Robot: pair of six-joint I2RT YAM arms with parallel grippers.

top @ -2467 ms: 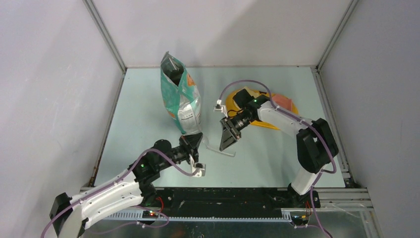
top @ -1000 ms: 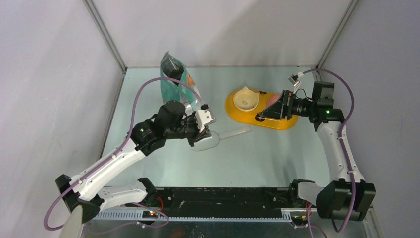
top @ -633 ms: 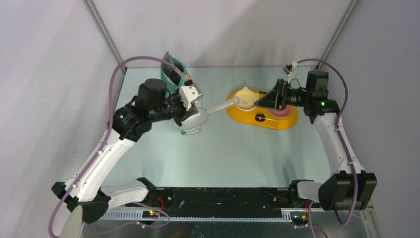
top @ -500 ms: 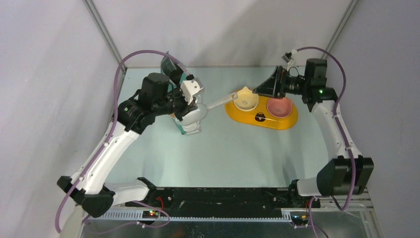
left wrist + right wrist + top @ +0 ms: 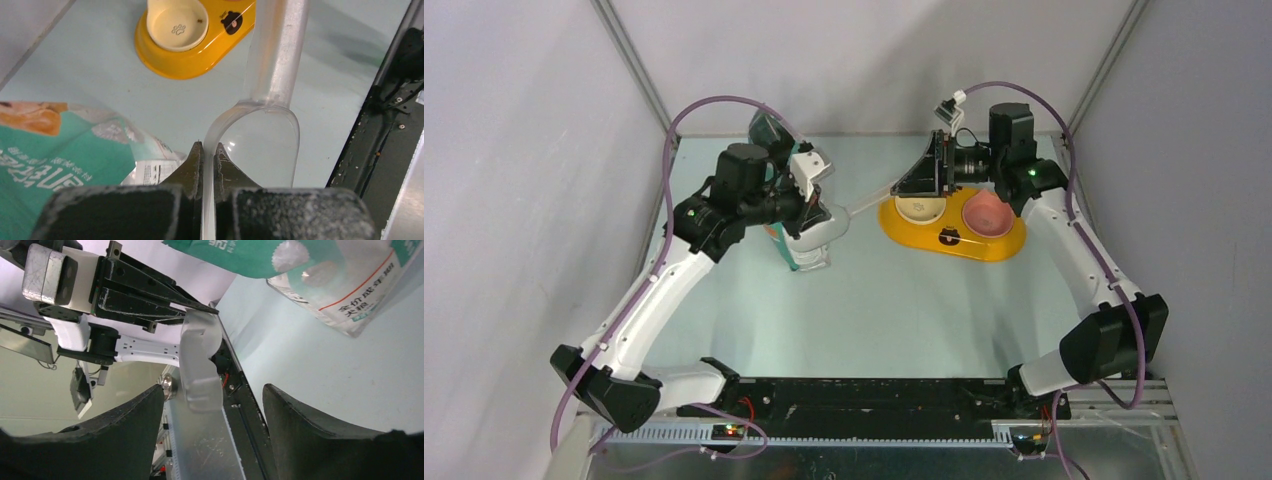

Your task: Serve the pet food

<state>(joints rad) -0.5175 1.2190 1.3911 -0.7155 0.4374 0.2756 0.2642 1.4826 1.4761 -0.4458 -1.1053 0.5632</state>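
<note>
Grey walls close in a pale green table (image 5: 904, 300). At its back-left the teal bag (image 5: 50, 150) stands upright; the pet food itself is not visible in any view. Yellow feeder (image 5: 954, 240) lies at the back, right of centre. Clear scoop (image 5: 260, 145) is just in front of the bag, handle toward the feeder. L gripper (image 5: 208, 150) is clenched on the scoop's bowl rim. R gripper (image 5: 212, 392) is spread wide, w/ the handle end btw. its fingers, touching neither.

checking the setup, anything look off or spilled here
Nothing spilled. One oddity: the left pincer pinches the empty scoop by its bowl's thin wall, not its handle, which juts toward the feeder.
</note>
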